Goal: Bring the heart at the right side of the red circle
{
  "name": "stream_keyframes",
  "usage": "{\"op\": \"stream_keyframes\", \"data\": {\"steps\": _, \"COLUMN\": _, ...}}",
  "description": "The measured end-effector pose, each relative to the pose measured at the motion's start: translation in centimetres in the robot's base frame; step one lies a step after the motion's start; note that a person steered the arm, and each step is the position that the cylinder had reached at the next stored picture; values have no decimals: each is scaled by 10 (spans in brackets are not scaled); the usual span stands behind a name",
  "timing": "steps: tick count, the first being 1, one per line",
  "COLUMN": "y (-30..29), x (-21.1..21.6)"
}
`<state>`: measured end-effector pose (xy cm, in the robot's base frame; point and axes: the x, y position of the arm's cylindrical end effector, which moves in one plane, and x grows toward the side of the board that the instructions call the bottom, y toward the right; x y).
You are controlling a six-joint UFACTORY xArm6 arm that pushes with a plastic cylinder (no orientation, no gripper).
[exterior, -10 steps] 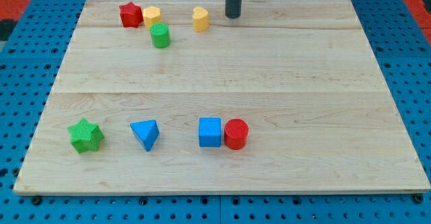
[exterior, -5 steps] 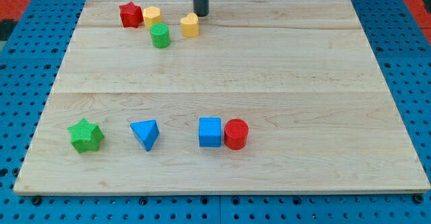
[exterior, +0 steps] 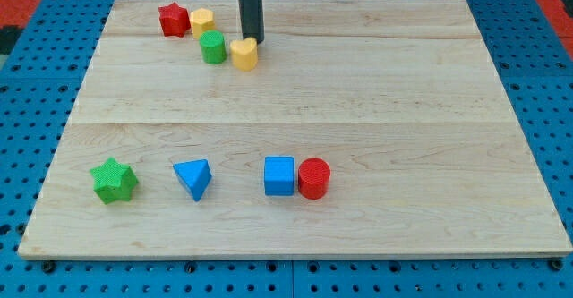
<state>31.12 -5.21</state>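
Yellow heart (exterior: 243, 54) (lobes up), my tip (exterior: 252, 41) touching

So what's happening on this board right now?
My tip is pressed against the upper side of the yellow heart, near the view's top. The heart sits just right of the green cylinder, with a red star and another yellow block above-left. The red circle lies far below, touching the blue cube on its left. The spot to its right is free, so the heart has most of the board to cross.
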Motion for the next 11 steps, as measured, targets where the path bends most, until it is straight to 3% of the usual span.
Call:
{"op": "stream_keyframes", "data": {"steps": 1, "y": 17, "x": 22}}
{"op": "stream_keyframes", "data": {"steps": 3, "y": -18, "x": -14}}
{"op": "stream_keyframes", "data": {"steps": 4, "y": -54, "x": 25}}
{"op": "stream_keyframes", "data": {"steps": 5, "y": 22, "x": 45}}
{"op": "stream_keyframes", "data": {"steps": 6, "y": 42, "x": 36}}
{"op": "stream_keyframes", "data": {"steps": 7, "y": 94, "x": 114}}
{"op": "stream_keyframes", "data": {"steps": 8, "y": 120, "x": 148}}
{"op": "stream_keyframes", "data": {"steps": 9, "y": 149, "x": 142}}
{"op": "stream_keyframes", "data": {"steps": 10, "y": 163, "x": 151}}
{"op": "stream_keyframes", "data": {"steps": 11, "y": 133, "x": 166}}
